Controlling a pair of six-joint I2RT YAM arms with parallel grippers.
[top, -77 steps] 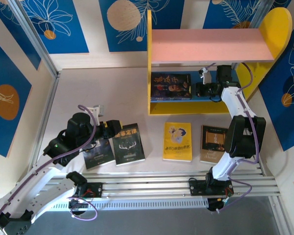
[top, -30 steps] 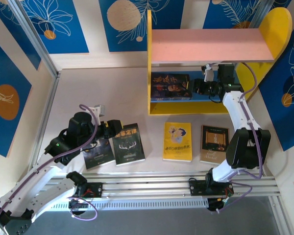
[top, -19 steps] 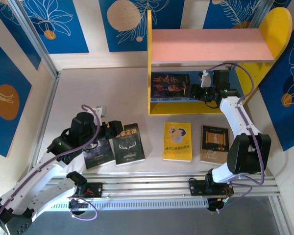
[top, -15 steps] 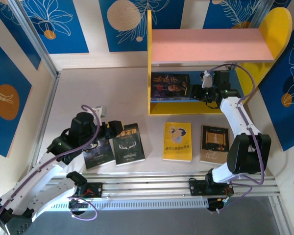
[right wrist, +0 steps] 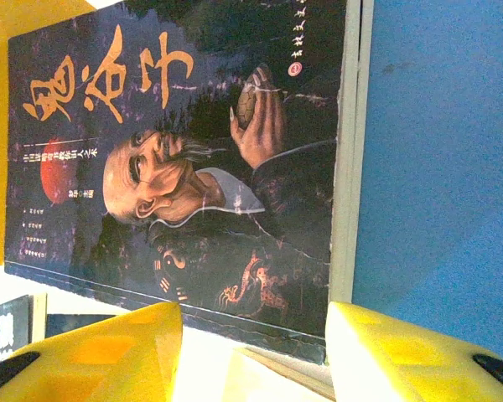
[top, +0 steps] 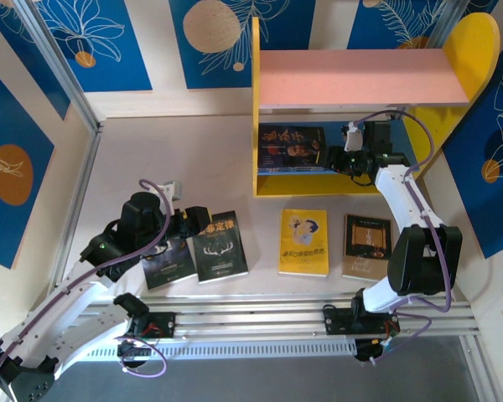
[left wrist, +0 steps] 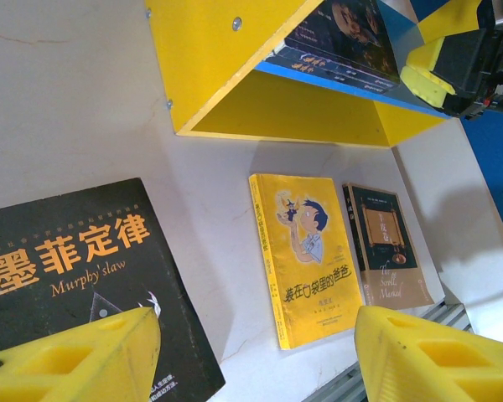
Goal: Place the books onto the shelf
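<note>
From the top camera I see the shelf [top: 474, 50] at the upper right of the frame, its pink upper board [top: 352, 77] bare. A dark book [top: 292, 148] lies flat on the lower tier, left of centre. My right gripper [top: 339, 159] reaches in under the pink board, just beside that book's right edge. In the right wrist view its yellow fingers [right wrist: 92, 352] sit along the bottom edge, apart, with nothing clamped. Above them is the dark cover with a bearded man, and the blue lower board [right wrist: 436, 167] fills the right side.

Four books lie flat on the table in a row below the shelf: a dark one [top: 169, 260] partly under my left arm, the black Murphy's Law book [top: 220, 245], the yellow book [top: 303, 241] and the brown book [top: 365, 245]. My left gripper [top: 193, 219] hovers at the black book's upper left corner. In its wrist view the fingers [left wrist: 75, 352] are spread wide, holding nothing
</note>
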